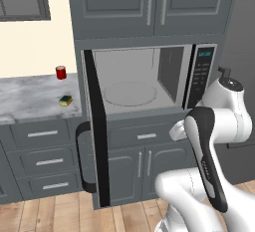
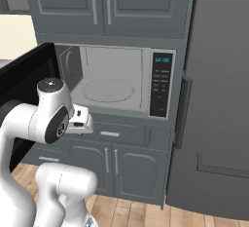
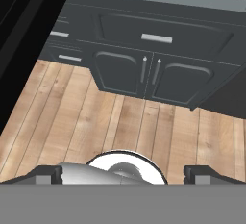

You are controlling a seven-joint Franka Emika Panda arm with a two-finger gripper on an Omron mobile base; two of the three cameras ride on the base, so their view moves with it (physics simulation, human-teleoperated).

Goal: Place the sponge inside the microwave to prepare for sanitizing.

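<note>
So far only the opening is done: the microwave (image 1: 144,79) stands above the jaws with its door swung wide and its turntable bare. The gripper (image 3: 123,172) hangs low before the lower cabinets, jaws wide apart and holding nothing. Fetching is all still ahead, since the sponge (image 1: 65,100) lies on the counter, well off to the jaws' left and higher.

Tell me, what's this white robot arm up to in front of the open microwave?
The microwave stands with its door swung wide open, the turntable bare. The sponge it is meant to receive lies on the marble counter to the left, near a red can. The gripper is open and holds nothing; it points down at the wooden floor and the lower cabinets. So the oven is ready, but the sponge hasn't been picked up yet.
</note>
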